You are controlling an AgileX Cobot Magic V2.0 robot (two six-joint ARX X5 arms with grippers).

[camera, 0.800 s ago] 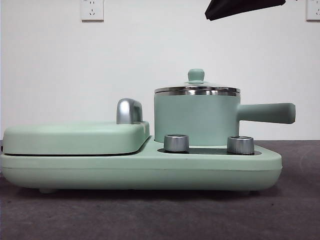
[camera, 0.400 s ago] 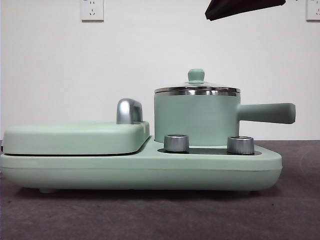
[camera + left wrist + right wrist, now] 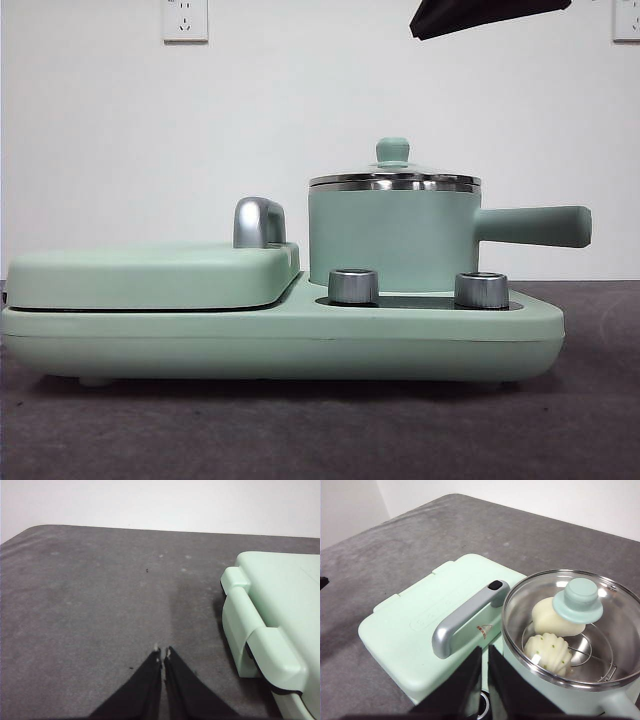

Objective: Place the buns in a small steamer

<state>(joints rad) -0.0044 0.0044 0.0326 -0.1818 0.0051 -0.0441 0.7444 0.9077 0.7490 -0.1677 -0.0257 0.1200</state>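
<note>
Left tool (image 3: 163,653) and right tool (image 3: 485,652) both hang closed, holding nothing.

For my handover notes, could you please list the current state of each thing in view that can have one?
Small steamer: upright on the base, glass lid on.
Smooth bun: inside the steamer, on the wire rack.
Ridged bun: inside the steamer, beside the smooth bun.
Griddle plate: closed.
Left gripper: shut, empty, above bare table.
Right gripper: shut, empty, raised near the steamer.
</note>
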